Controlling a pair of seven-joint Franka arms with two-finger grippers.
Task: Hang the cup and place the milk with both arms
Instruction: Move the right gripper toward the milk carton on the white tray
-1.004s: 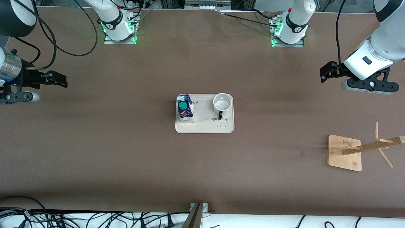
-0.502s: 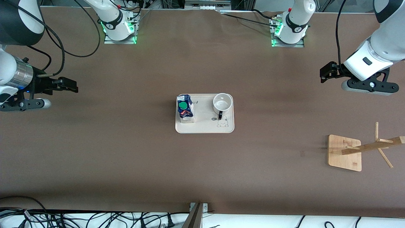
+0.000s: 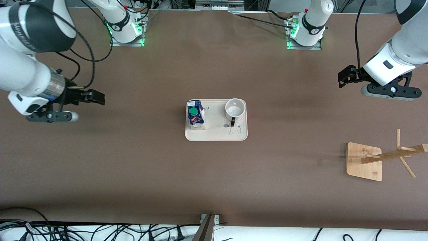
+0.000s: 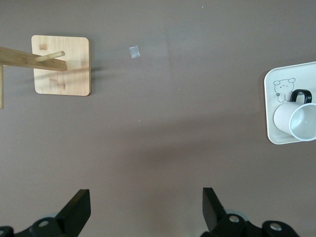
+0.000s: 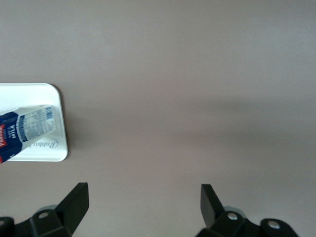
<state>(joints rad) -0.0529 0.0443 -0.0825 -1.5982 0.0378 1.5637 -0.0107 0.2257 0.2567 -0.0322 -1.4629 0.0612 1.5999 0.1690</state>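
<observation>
The white cup (image 3: 235, 108) with its black handle stands upright on a cream tray (image 3: 217, 135) at the table's middle; it also shows in the left wrist view (image 4: 297, 120). The milk carton (image 3: 196, 114), blue top and green cap, stands on the same tray toward the right arm's end; its side shows in the right wrist view (image 5: 27, 129). My right gripper (image 3: 97, 97) is open and empty over bare table toward the right arm's end. My left gripper (image 3: 344, 77) is open and empty over bare table toward the left arm's end, where that arm waits.
A wooden cup rack (image 3: 384, 159) with a square base and slanted pegs stands near the left arm's end, nearer the front camera than the tray; it also shows in the left wrist view (image 4: 61, 65). Cables lie along the table's front edge.
The right arm has swung toward the tray, its gripper now closer to the milk carton. The left arm has not moved. Cup and milk stay put.
</observation>
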